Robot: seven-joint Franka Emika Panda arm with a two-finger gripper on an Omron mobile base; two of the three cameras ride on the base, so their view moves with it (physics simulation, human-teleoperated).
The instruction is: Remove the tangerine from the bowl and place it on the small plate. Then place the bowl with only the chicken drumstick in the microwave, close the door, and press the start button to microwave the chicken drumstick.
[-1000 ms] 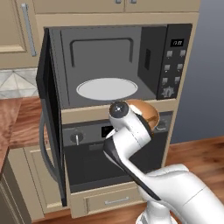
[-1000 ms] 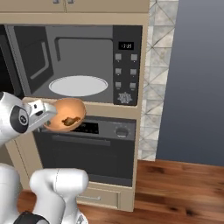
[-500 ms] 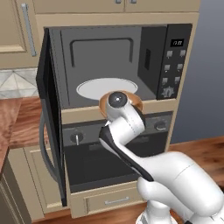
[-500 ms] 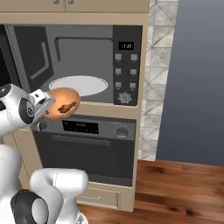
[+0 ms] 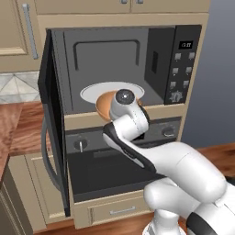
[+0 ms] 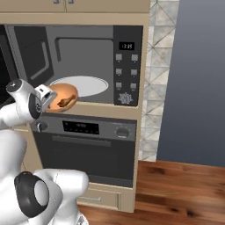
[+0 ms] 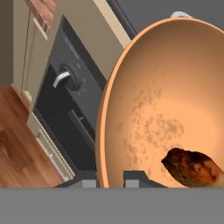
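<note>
The bowl (image 7: 166,100), glossy orange-brown and wide, is hanging in the air at the mouth of the open microwave (image 5: 119,69), with its near rim sitting between the two dark fingertips (image 7: 135,178) of the pincer (image 7: 109,180), which is standing nearly closed and gripping that rim. In the hand view the bowl is spreading from the centre toward 2 o'clock, and the chicken drumstick (image 7: 192,168), dark and lumpy, is lying inside it at about 4 o'clock, near the gripped edge. In the left base view the bowl (image 5: 108,103) is peeking out at 9 o'clock of the arm's round wrist, just in front of the pale turntable disc (image 5: 92,92) on the microwave floor. In the right base view the bowl (image 6: 63,96) is tilting toward the camera, the drumstick (image 6: 66,102) is showing as a dark spot in it, and the turntable disc (image 6: 88,85) is lying at 2 o'clock of it, inside the cavity.

The door (image 5: 50,137) is swinging wide open, standing edge-on at 9 o'clock of the cavity in the left base view, its long handle curving down its front. The button panel (image 6: 125,66) is running down the right side of the microwave. Below, the oven (image 6: 88,149) with its knobs is sitting at 6 o'clock of the bowl.
</note>
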